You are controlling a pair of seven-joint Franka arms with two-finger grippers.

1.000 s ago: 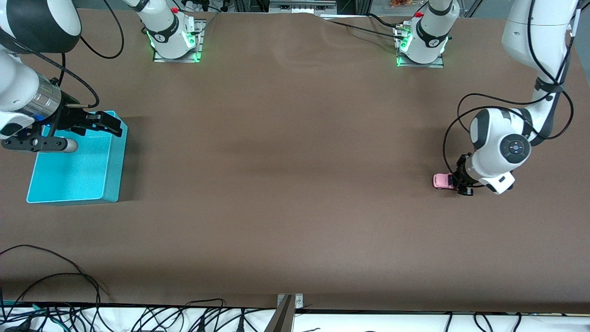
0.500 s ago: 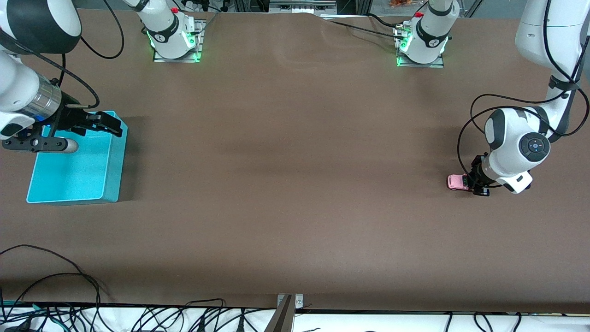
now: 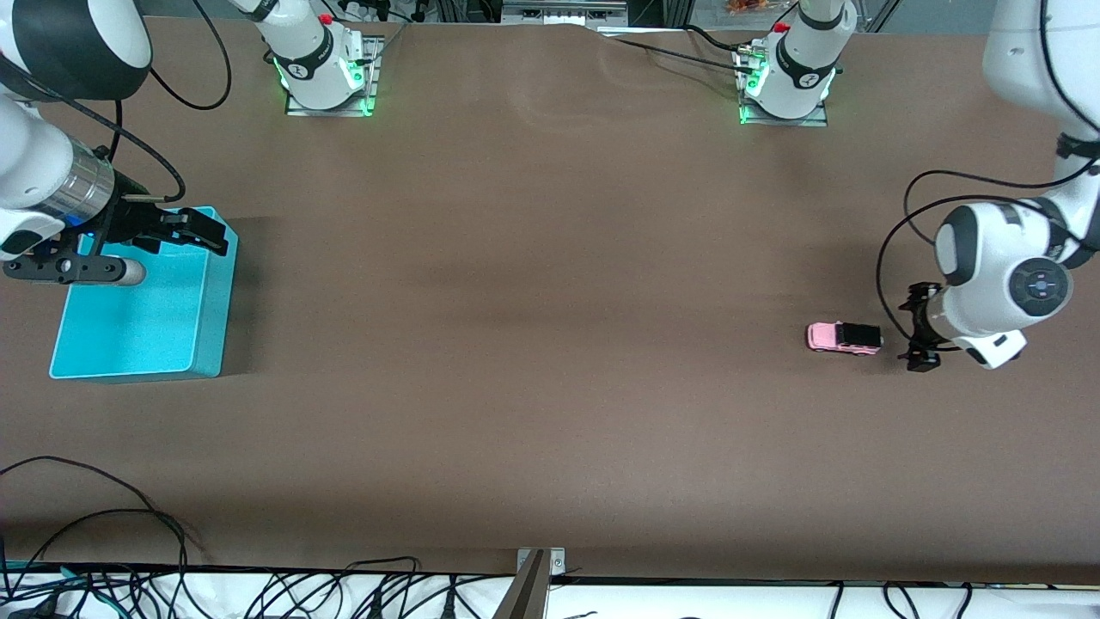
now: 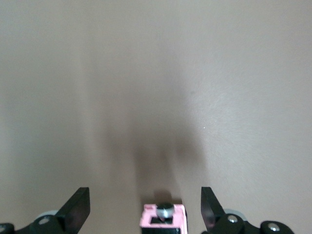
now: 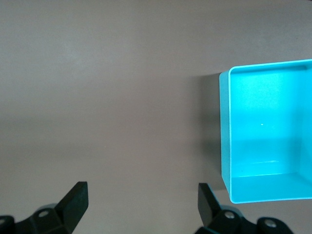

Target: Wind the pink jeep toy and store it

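The pink jeep toy (image 3: 844,338) stands on its wheels on the brown table (image 3: 533,344), toward the left arm's end, free of any grip. A second ago the left gripper (image 3: 919,331) was clamped on the toy's black-roofed rear; half a second ago it had dragged the toy a short way toward the left arm's end of the table. Now the jaws have sprung wide and the gripper has drawn back, leaving a clear gap between its fingertips and the toy. The toy itself sits back near where it stood a second ago, its pink bonnet pointing toward 9 o'clock in the front view, toward the right arm's end.

The left gripper sits low over the table at the toy's 3 o'clock, jaws fully spread, holding and touching nothing. The right gripper (image 3: 185,230) hangs over the turquoise bin (image 3: 142,331) at the right arm's end, jaws equally wide, empty, unmoved across all three front frames; that arm waits.

The left wrist view shows the toy (image 4: 163,222) centred between the two spread fingertips (image 4: 78,209), a metal stud visible on its end, with bare table on either side of it: a clearance the front view confirms only coarsely. The right wrist view shows the bin (image 5: 268,136) interior, which holds nothing, and the right fingertips (image 5: 75,202) apart over bare table just beside the bin's wall. Bin and toy lie well apart.
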